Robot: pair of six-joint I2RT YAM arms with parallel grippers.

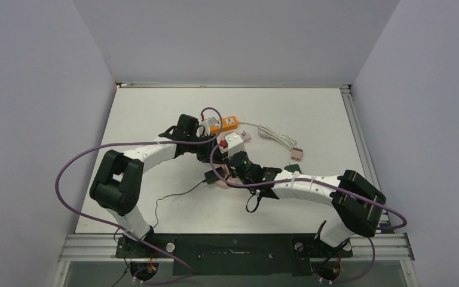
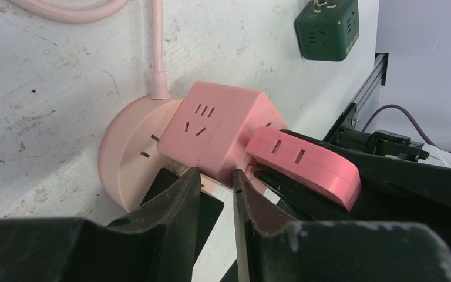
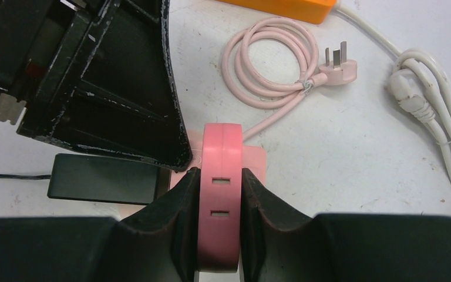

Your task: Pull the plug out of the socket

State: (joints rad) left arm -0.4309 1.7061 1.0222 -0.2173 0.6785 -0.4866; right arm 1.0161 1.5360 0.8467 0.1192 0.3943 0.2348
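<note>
A round pink socket base (image 2: 123, 158) lies on the white table, also seen in the top view (image 1: 222, 181). A pink cube adapter (image 2: 217, 129) sits on it. A flat pink plug (image 2: 305, 164) with two slots sticks out of the cube's side. My right gripper (image 3: 222, 176) is shut on this plug (image 3: 222, 147), one finger on each flat face. My left gripper (image 2: 214, 179) is right at the cube's lower edge. Its jaws stand a narrow gap apart with the cube's lower edge, part of a black adapter and some table showing between them. In the top view both grippers meet over the socket, left (image 1: 212, 156) and right (image 1: 234, 170).
A black adapter (image 3: 103, 179) with a thin black cord lies against the socket. A coiled pink cord (image 3: 270, 64), a bundled white cord (image 3: 428, 100) and an orange power strip (image 1: 227, 124) lie beyond. A green adapter (image 2: 327, 28) stands nearby.
</note>
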